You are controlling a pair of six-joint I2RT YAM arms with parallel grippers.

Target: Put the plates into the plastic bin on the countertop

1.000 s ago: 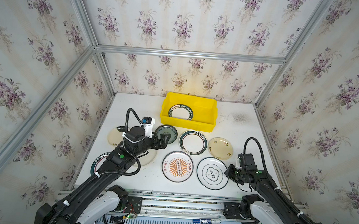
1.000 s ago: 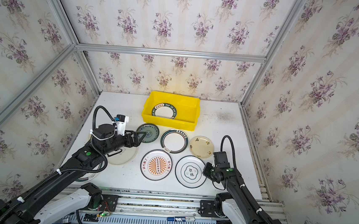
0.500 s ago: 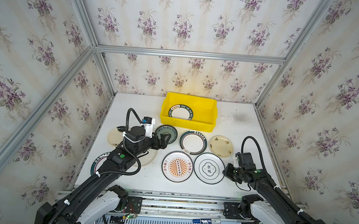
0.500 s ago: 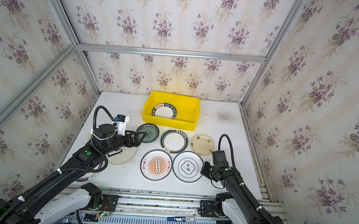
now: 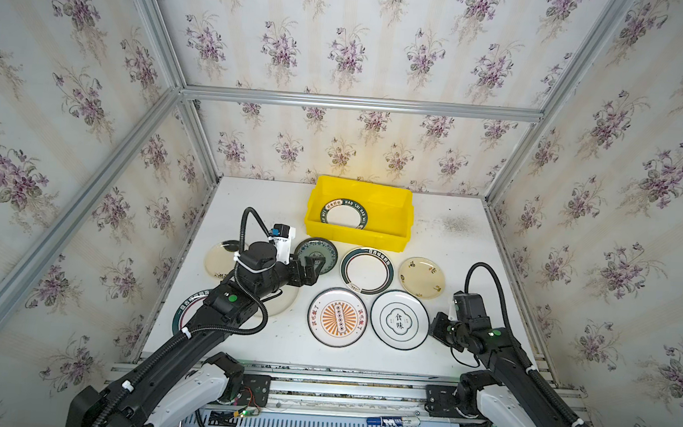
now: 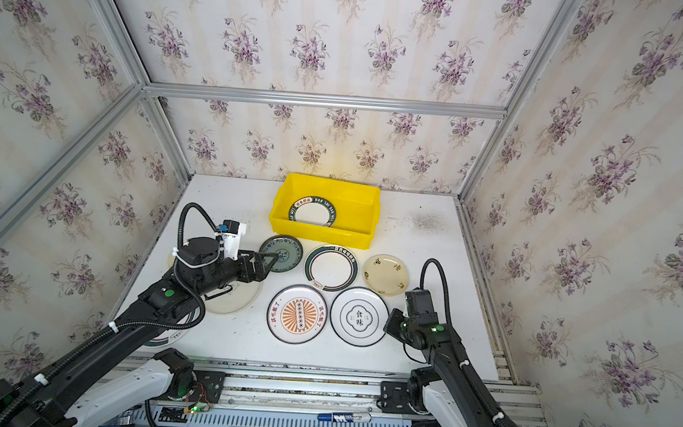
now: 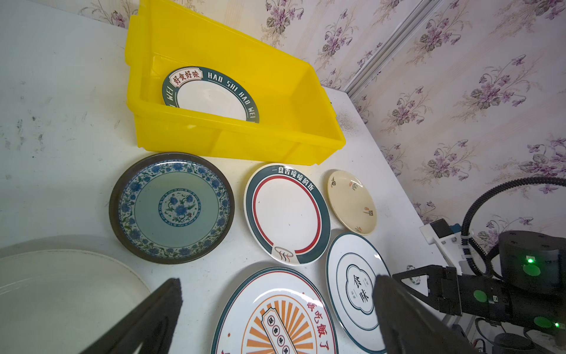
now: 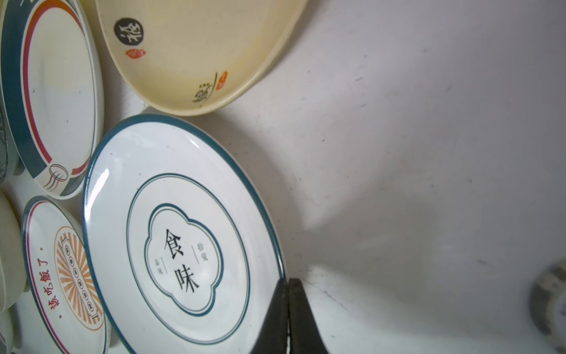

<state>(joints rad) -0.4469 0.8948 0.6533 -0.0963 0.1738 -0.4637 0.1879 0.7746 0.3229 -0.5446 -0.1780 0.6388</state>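
Touching plate [image 8: 183,239] rim with closed right gripper [image 8: 288,283].
Wrist view shows contact; left gripper [image 7: 277,282] gapes empty; bare table [image 5: 475,241] upper right.

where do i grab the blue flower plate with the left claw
I'd take the blue flower plate by its raised dark rim on the edge nearest the open left claw, one finger inside, one outside. It lies flat on the table, so only the rim sticks up, and the yellow bin crowds its far edge.
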